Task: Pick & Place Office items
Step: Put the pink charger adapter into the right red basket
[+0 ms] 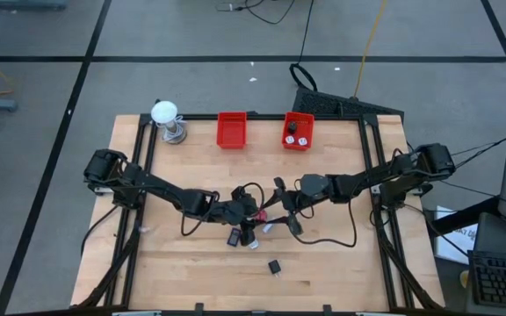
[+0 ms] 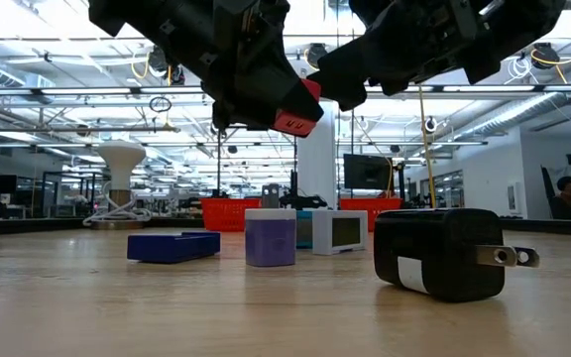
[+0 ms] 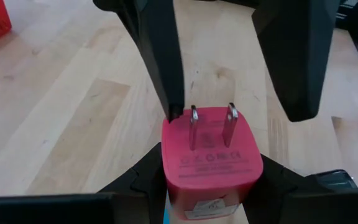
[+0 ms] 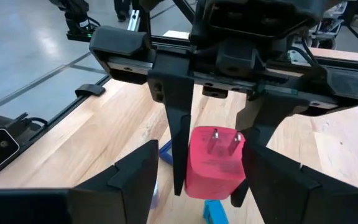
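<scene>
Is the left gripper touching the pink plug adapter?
Touching. The left wrist view shows the left gripper with both fingers pressed against the pink plug adapter's sides.

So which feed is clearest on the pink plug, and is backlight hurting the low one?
Left wrist view: pink plastic plug adapter sharp, evenly lit, prongs readable. Right wrist view: also clear. Low view: bright ceiling lights behind leave both arms silhouetted; the black plug up front looms large. High view: the plug shows tiny.

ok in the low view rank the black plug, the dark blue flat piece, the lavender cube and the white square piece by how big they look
1. black plug, though it sits nearest the camera
2. dark blue flat piece and lavender cube: too alike to rank
3. white square piece, farther back
</scene>
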`<action>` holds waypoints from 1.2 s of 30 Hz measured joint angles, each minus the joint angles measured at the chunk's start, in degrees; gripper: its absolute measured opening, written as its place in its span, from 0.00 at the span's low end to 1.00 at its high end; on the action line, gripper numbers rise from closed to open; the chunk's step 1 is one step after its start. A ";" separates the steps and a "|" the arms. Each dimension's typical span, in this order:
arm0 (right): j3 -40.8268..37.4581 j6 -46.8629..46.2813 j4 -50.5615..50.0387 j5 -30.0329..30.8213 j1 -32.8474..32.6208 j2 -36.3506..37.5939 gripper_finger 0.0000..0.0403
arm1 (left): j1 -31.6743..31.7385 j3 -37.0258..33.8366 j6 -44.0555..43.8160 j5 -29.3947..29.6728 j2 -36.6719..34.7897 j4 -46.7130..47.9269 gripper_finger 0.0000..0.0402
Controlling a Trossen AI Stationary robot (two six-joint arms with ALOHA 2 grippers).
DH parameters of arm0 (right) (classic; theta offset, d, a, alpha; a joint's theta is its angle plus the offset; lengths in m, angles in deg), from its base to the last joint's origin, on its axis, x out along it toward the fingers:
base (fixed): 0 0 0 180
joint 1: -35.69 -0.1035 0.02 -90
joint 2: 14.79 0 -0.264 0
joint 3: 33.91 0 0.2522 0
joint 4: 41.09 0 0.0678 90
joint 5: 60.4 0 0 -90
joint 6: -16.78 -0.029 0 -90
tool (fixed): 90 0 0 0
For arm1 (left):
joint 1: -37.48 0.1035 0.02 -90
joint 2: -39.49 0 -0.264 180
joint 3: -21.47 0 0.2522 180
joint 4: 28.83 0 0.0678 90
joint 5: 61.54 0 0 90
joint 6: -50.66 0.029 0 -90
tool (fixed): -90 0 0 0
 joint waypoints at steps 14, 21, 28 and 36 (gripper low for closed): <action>-0.02 0.00 0.01 0.26 -0.02 0.02 0.50 | -0.44 -0.02 0.76 -0.26 0.04 -3.09 0.38; -0.02 -0.19 -0.11 3.82 -0.07 0.01 0.48 | -1.23 -0.04 5.28 1.72 0.09 -5.35 0.38; -0.04 0.05 -0.14 4.50 -0.07 0.02 0.47 | -1.32 -0.04 7.30 3.04 0.09 -5.80 0.38; -0.07 0.32 -0.09 4.38 -0.07 0.02 0.39 | -1.28 -0.04 6.71 3.11 0.09 -5.62 0.38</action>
